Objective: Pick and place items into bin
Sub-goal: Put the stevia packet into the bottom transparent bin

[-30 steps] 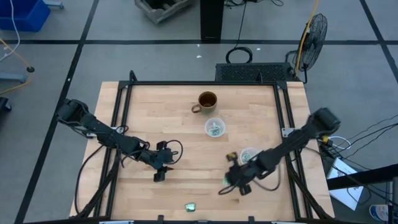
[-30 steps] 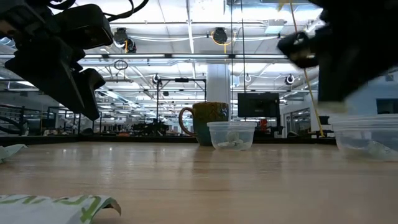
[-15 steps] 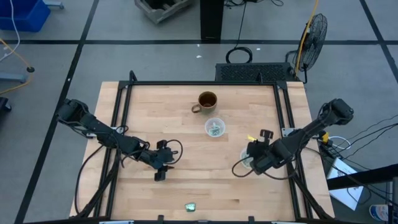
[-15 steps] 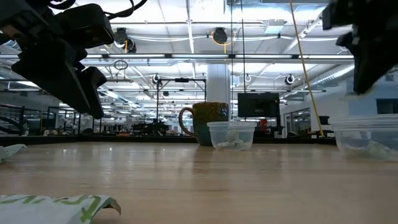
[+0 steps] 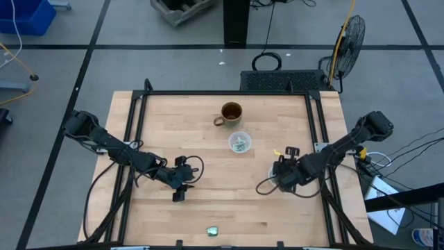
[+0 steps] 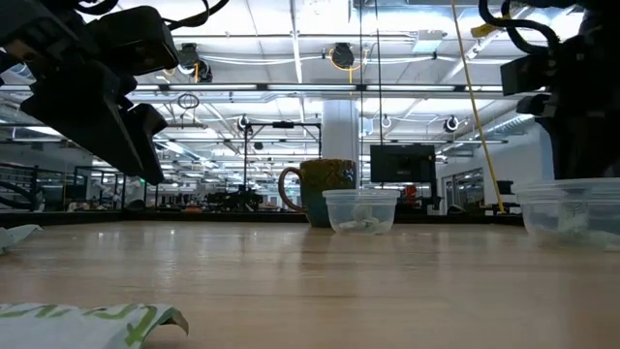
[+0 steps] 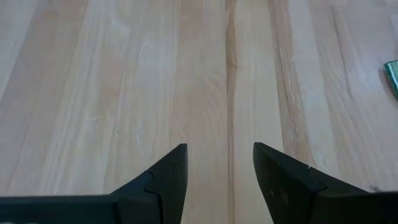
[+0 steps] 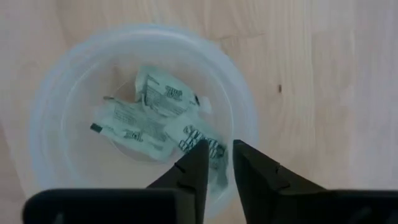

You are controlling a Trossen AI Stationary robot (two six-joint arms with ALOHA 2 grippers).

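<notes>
Clear plastic cup (image 8: 46,130) at right of the frame held green-white packets (image 8: 146,118); the right gripper (image 8: 217,165) hung above, fingers nearly together. Left gripper (image 7: 216,163) spread, lower left.

- Left claw (image 5: 178,194) low over the table (image 5: 208,160), left of centre, fingers (image 7: 166,177) parted.
- Right claw (image 8: 216,163) pointing straight down at right side, fingers nearly together.

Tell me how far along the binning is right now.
Done: several packets lie in the clear tub, more in the middle tub by the mug. In hand: the right hand hovers over that tub, nearly shut. Left: one packet at the table's near edge, another further off to the left; the left hand waits open.
</notes>
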